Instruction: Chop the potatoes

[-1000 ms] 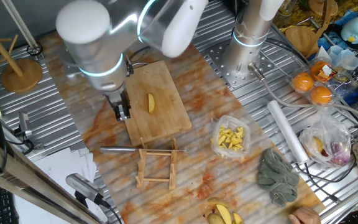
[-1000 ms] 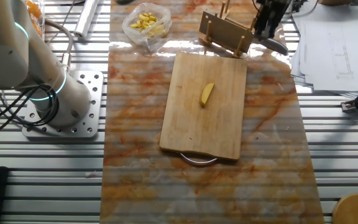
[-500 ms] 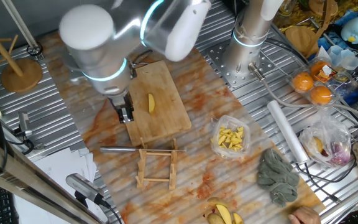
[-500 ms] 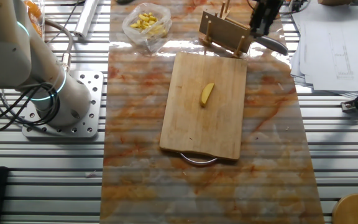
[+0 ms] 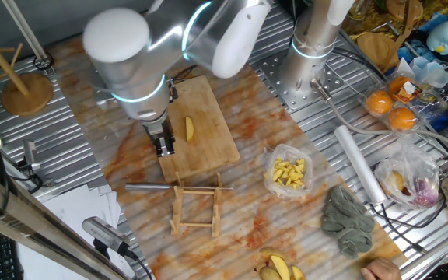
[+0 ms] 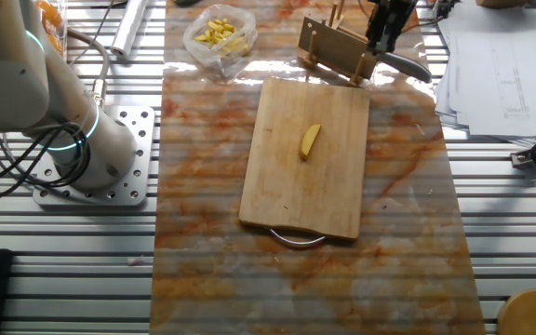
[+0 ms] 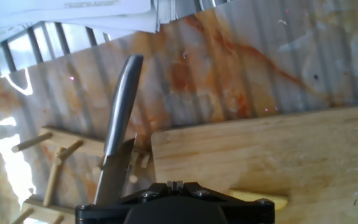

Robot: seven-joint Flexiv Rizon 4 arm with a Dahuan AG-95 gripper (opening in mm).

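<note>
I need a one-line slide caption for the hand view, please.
Hand view: steel-handled knife standing in a wooden rack, and a pale-yellow potato wedge on the wooden cutting board.

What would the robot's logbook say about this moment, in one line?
gripper: near knife, jaws unclear | knife: upright on edge in rack | potato wedge: whole, on cutting board | next: likely grasp knife

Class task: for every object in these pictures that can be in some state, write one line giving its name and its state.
Pale-yellow potato wedge: whole, uncut, lying on the board.
Wooden cutting board: flat on the table.
Metal knife: upright on edge in the rack, not held.
Wooden slatted rack: on the table.
Clear plastic bag of yellow pieces: open.
Gripper: holding nothing; jaws unclear.
</note>
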